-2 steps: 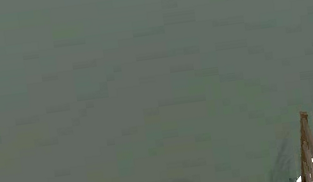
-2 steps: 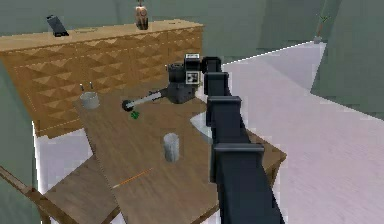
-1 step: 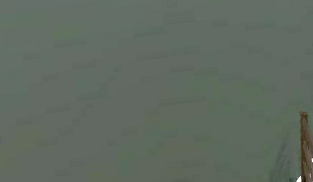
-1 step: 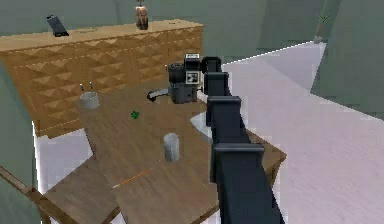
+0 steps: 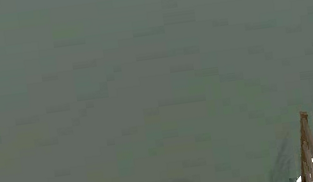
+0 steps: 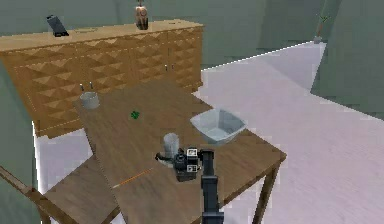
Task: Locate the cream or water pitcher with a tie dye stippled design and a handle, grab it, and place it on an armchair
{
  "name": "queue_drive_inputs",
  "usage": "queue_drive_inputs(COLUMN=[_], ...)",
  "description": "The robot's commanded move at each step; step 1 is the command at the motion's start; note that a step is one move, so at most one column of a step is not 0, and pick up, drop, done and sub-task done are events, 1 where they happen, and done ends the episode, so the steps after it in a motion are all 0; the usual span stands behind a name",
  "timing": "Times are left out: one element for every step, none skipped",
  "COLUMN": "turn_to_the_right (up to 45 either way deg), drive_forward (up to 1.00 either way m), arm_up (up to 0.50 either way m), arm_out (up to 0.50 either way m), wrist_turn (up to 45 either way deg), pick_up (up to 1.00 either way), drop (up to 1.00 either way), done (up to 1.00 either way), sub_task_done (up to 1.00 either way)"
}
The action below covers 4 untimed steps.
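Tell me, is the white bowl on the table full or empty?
Empty, it seems: the white bowl stands upright on the wooden table, and its pale inside shows bare down to the bottom.

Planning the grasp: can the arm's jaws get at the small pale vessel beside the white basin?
Likely yes. The arm is out over the wooden table, its jaws right by the pale vessel, nothing standing between them. The white basin sits clear to one side. Can't tell whether they hold anything.
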Motion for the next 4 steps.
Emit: queue_drive_inputs(turn_to_the_right=[0.0, 0.0, 0.0, 0.0], drive_forward=[0.00, 0.00, 0.00, 0.00], arm_up=[0.00, 0.10, 0.22, 0.00], arm_out=[0.00, 0.00, 0.00, 0.00], wrist_turn=[0.0, 0.0, 0.0, -45.0], pick_up=[1.00, 0.00, 0.00, 0.00], drop=[0.00, 0.00, 0.00, 0.00], done=[0.00, 0.00, 0.00, 0.00], sub_task_done=[0.00, 0.00, 0.00, 0.00])
